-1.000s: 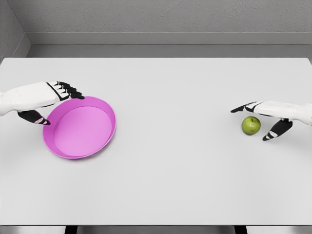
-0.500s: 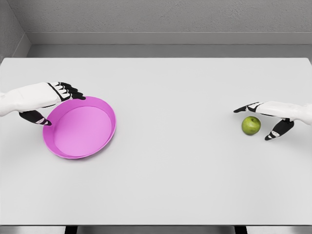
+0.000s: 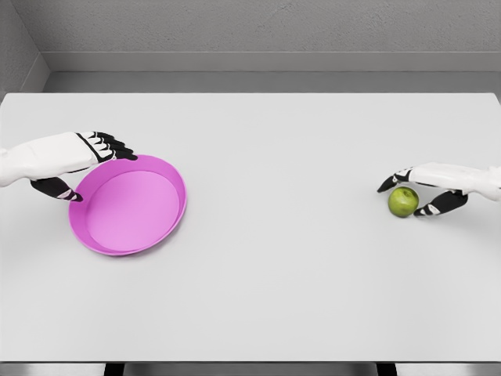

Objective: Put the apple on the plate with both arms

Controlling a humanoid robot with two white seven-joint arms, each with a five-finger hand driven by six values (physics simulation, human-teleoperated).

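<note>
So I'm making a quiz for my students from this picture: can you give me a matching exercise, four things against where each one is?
Things:
1. apple
2. plate
3. left robot hand
4. right robot hand

Places:
A. at the plate's far left rim, thumb and fingers on either side of the edge
B. on the table's right side, off the plate
C. closing around the apple from the right
D. on the table's left side, with nothing in it

Pairs: 1-B, 2-D, 3-A, 4-C
</note>
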